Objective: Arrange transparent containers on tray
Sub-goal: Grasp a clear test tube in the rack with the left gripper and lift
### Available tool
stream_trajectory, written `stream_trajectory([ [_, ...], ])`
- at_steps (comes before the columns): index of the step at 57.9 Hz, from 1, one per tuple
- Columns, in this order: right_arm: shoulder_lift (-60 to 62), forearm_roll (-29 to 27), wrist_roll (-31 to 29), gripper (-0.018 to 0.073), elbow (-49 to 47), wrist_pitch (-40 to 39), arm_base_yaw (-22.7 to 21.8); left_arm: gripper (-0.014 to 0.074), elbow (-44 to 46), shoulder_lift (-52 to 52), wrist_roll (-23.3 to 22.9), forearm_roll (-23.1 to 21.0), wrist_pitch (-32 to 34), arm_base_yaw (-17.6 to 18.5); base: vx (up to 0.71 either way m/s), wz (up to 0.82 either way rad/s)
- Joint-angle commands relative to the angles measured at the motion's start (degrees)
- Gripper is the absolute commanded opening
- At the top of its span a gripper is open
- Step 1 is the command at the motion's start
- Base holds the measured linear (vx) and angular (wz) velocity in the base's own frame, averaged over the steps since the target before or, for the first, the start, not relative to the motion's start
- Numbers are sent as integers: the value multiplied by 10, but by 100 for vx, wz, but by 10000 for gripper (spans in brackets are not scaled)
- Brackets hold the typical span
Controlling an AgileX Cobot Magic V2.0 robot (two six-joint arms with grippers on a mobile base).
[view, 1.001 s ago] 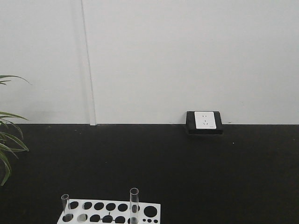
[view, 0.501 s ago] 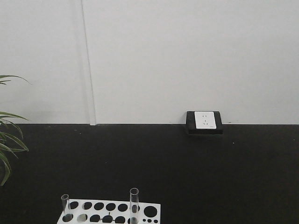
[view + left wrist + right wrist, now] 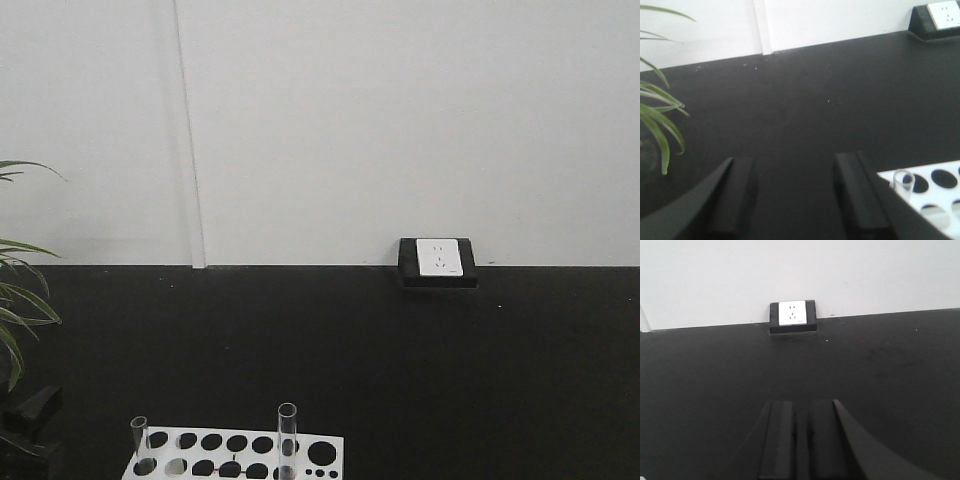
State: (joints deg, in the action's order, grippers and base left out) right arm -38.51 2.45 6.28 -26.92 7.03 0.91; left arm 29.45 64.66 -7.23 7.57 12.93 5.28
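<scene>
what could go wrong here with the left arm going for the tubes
1. The left gripper is open, but the narrow test tube stands outside the gap, beside one finger. A sideways move could tip the tube or shove the white rack.
2. Plant leaves hang close on the gripper's other side and might snag.
3. The tray shows in no view, so the placement spot cannot be checked.

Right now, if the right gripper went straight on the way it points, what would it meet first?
Most likely the black socket box at the foot of the white wall. The right gripper points at it across bare black tabletop; nothing else shows between, though depth is unclear.
</scene>
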Motion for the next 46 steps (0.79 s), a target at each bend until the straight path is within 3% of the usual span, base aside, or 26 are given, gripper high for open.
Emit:
stream_trajectory([
  [1, -3, 3, -2, 237, -19, -51, -3, 561, 1, 14, -6, 0, 102, 7, 0, 0],
  [22, -4, 2, -2, 254, -16, -43, -3, 569, -87, 67, -47, 0, 217, 73, 0, 0],
  [34, -4, 2, -3, 254, -16, -41, -3, 569, -87, 128, -47, 2, 290, 73, 0, 0],
  [46, -4, 2, -3, 254, -16, -41, -3, 569, -86, 199, -47, 55, 411, 73, 0, 0],
])
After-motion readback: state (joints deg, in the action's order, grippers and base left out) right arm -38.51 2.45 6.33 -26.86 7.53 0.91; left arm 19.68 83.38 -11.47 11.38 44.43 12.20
